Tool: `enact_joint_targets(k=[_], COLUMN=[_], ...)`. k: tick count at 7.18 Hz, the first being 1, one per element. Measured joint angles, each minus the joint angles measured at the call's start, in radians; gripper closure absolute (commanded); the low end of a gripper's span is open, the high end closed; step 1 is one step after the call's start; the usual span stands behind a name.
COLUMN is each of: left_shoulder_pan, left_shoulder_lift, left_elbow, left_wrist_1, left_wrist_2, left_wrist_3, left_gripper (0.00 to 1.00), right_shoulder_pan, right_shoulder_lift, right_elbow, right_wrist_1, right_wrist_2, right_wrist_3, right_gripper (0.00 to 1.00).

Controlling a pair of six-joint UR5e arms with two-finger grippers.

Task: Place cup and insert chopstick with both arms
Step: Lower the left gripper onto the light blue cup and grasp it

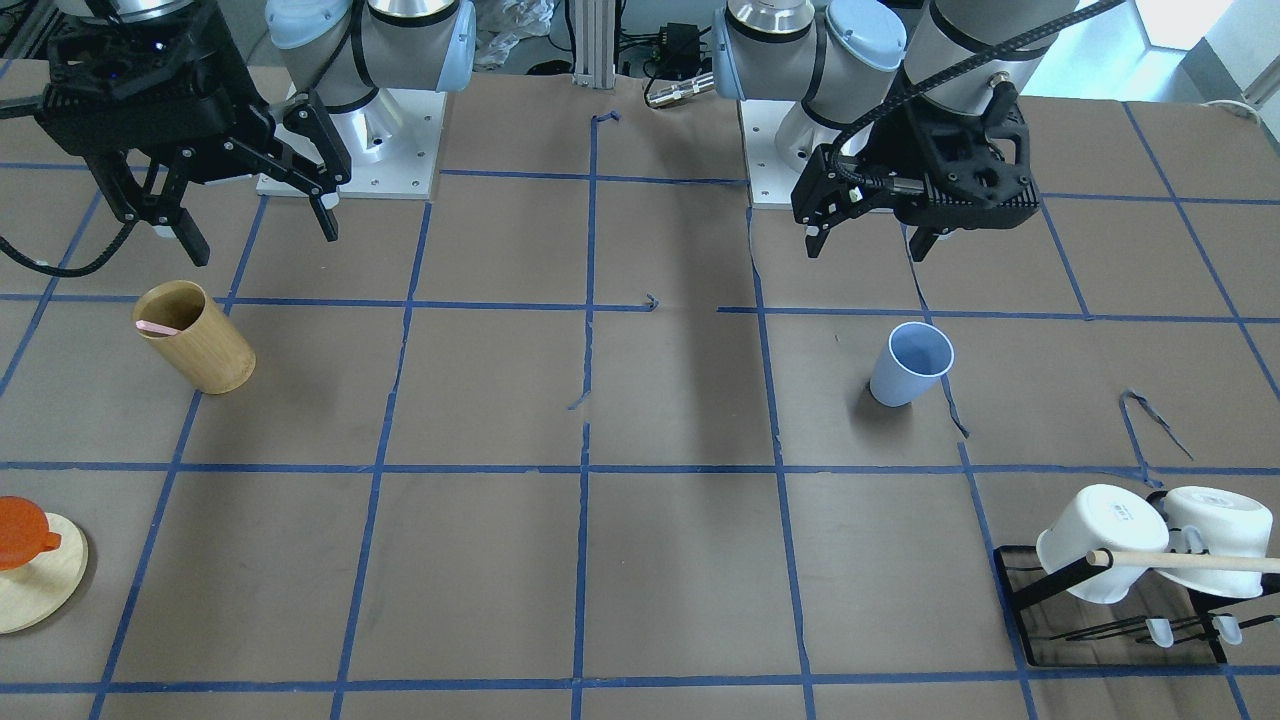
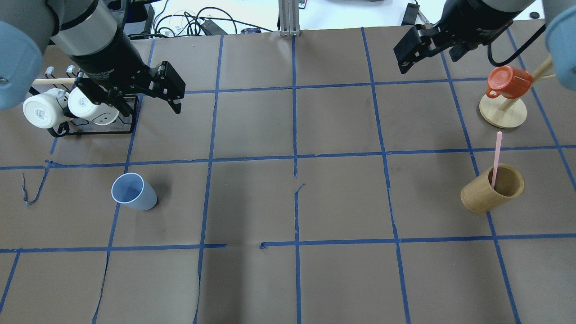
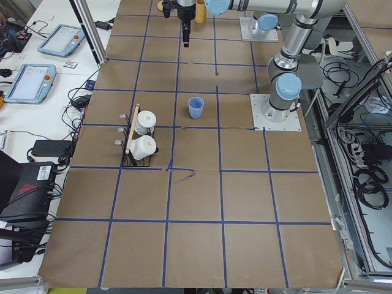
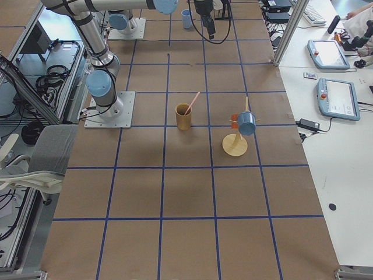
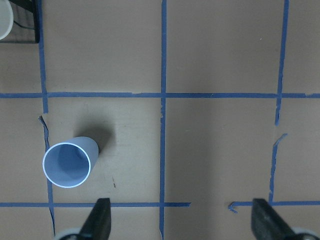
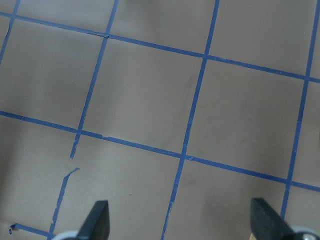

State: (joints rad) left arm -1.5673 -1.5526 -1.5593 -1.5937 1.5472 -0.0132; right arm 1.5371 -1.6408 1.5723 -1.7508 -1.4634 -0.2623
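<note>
The left gripper (image 5: 182, 220) and right gripper (image 6: 182, 220) are held spread and empty. The cup (image 5: 66, 165) is seen at the left one's ten o'clock in its wrist view. The chopstick (image 2: 496, 158) is propped in a wooden cylinder (image 2: 492, 194).

In the overhead view the cup (image 2: 133, 192) stands upright at left centre on the tabletop (image 2: 342, 198), below the mug rack (image 2: 96, 132). Far right, the chopstick (image 2: 497, 155) leans in a cylinder (image 2: 477, 198), below the mug stand (image 2: 502, 114).

Silver-grey arms (image 1: 950, 40) (pale-blue joint caps (image 1: 865, 35)), black cables (image 1: 1040, 30).
</note>
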Motion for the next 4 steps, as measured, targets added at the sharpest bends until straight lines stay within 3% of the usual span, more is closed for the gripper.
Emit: enact_joint_targets(k=[4], left_shoulder_pan=[0.017], left_shoulder_lift=[-0.005], left_elbow=[-0.019], left_wrist_1=[0.005], left_wrist_2=[0.004], left_wrist_3=[0.019], left_gripper=[0.00], right_shoulder_pan=[0.000], right_shoulder_lift=[-0.003], right_elbow=[0.000], right_wrist_1=[0.000], right_wrist_2=[-0.001], right_wrist_3=[0.002], right_gripper=[0.00])
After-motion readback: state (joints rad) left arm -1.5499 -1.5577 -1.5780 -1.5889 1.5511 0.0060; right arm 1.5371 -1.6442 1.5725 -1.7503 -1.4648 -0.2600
